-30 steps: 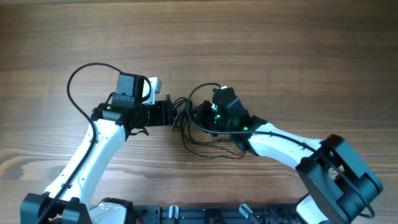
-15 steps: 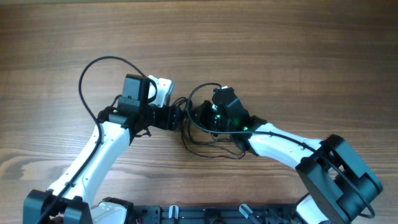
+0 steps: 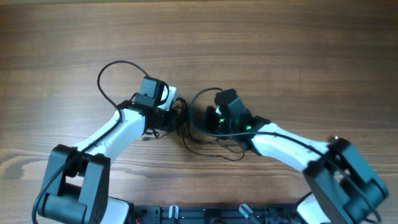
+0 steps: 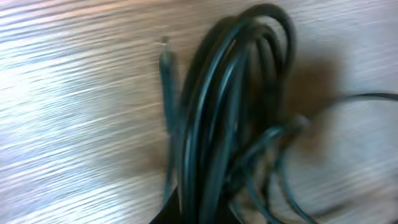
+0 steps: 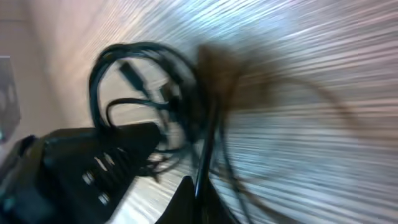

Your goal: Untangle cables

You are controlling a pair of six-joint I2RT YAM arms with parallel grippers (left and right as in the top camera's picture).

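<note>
The cables (image 3: 198, 138), thin black cords, lie in a tangled bundle at the middle of the desk (image 3: 292, 43), between the two arms. Slack loops trail from it toward the near edge. In the left wrist view several strands run side by side in a tight coil, and one small plug (image 4: 165, 57) points away beside it. The left fingers (image 3: 176, 119) are closed together on the bundle's end. The right fingers (image 3: 206, 120) are pinched on a strand from the other side. A green light (image 3: 217, 113) glows on the right wrist. A thick wire (image 3: 115, 67) arcs above the left arm.
</note>
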